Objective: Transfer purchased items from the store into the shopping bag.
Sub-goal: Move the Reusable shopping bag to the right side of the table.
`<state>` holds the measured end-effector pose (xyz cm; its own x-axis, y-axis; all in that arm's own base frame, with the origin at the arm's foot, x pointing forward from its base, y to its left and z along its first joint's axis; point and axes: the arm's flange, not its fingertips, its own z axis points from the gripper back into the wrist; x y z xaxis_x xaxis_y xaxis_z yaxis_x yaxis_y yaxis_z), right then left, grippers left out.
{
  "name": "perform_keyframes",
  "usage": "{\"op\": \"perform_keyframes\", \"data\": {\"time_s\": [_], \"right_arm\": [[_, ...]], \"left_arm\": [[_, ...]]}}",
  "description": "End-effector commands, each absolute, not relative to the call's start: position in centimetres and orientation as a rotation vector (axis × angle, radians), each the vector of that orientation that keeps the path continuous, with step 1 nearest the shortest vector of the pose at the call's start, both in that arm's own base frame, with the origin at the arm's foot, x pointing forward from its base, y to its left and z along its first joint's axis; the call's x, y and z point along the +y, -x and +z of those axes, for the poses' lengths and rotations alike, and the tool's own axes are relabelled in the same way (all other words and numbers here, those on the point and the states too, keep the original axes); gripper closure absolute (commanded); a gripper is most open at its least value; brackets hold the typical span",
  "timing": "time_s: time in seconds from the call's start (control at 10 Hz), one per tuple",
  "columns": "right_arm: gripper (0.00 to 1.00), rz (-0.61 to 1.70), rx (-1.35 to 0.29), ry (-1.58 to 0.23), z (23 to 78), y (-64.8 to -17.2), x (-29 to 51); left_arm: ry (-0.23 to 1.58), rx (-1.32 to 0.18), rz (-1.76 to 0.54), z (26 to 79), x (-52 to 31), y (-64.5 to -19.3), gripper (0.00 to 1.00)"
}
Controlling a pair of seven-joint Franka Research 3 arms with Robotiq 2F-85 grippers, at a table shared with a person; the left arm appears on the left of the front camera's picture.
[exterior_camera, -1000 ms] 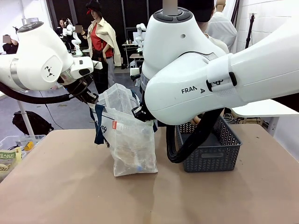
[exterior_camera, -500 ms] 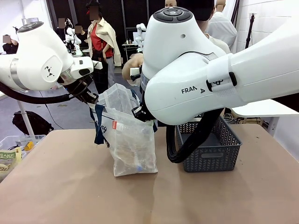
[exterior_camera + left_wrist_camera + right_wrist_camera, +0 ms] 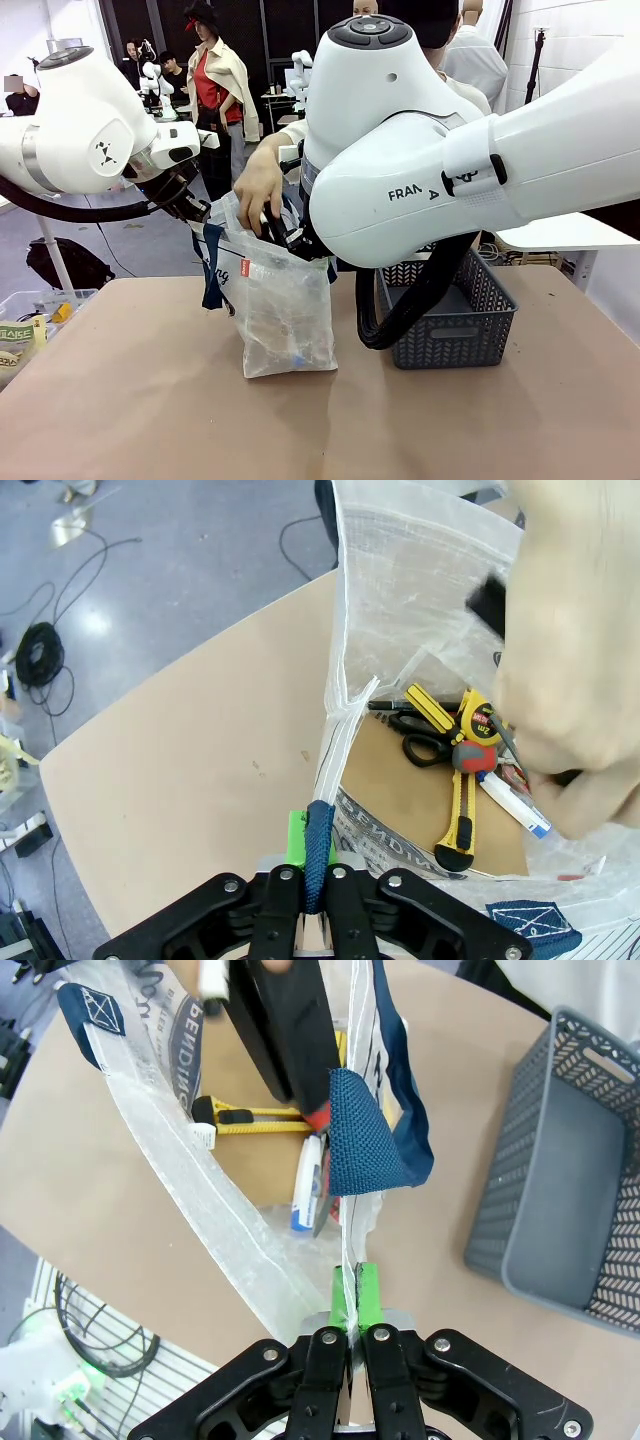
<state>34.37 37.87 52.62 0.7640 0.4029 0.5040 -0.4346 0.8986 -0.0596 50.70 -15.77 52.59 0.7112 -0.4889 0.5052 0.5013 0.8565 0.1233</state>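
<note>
- shopping bag [image 3: 285,310] looks limp, light and slippery; best held near its rim.
- left gripper [image 3: 316,872] pinches the navy strap [image 3: 320,830]; right gripper [image 3: 352,1300] pinches rim film.

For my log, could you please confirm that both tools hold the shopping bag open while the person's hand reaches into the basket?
Not quite: the front view shows the person's hand reaching into the shopping bag, not the basket. The left tool and right tool hold it open.
</note>
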Motion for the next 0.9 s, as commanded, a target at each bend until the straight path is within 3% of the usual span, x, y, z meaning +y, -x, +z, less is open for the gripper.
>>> {"op": "perform_keyframes", "data": {"time_s": [0.0, 0.5, 0.8], "right_arm": [[1.0, 0.449, -0.525, -0.046, 52.4, -34.1, 37.4], [1.0, 0.455, -0.533, -0.062, 52.6, -34.4, 37.9], [1.0, 0.646, -0.497, -0.002, 52.3, -34.3, 40.3]], "left_arm": [[0.015, -0.563, -0.529, 52.9, -14.3, -51.2, 1.0], [0.023, -0.553, -0.549, 52.6, -15.8, -50.7, 1.0], [0.106, -0.491, -0.607, 53.0, -17.9, -51.3, 1.0]]}}
